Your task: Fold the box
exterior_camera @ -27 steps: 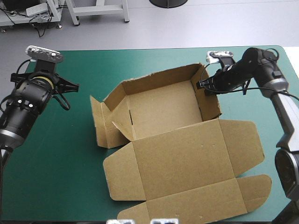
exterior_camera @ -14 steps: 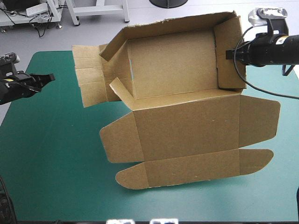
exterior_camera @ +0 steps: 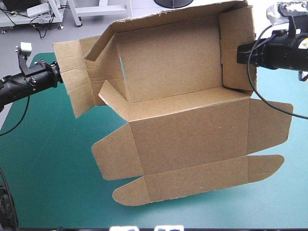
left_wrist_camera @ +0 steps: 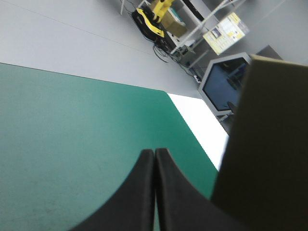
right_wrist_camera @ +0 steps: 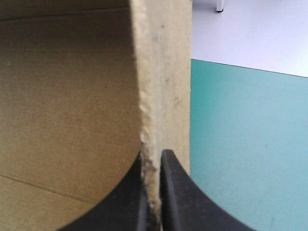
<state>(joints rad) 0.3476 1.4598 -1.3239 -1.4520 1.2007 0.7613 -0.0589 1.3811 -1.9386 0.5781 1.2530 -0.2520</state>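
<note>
My right hand (right_wrist_camera: 153,158) clamps a box (exterior_camera: 192,139) wall above the tabletop (exterior_camera: 48,183); my left hand (left_wrist_camera: 155,153), fingers together, sits beside it.

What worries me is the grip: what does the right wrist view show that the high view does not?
Only the right wrist view: the right hand with its black fingers all but shut on the raw edge of a wall of the box, the board pinched between them. Only the high view: the whole box, its open tray turned up toward the camera, the lid and flaps spread below, and the left hand close by the left flap. Both: the brown box, the right hand at its right wall, and the teal-green cover.
</note>
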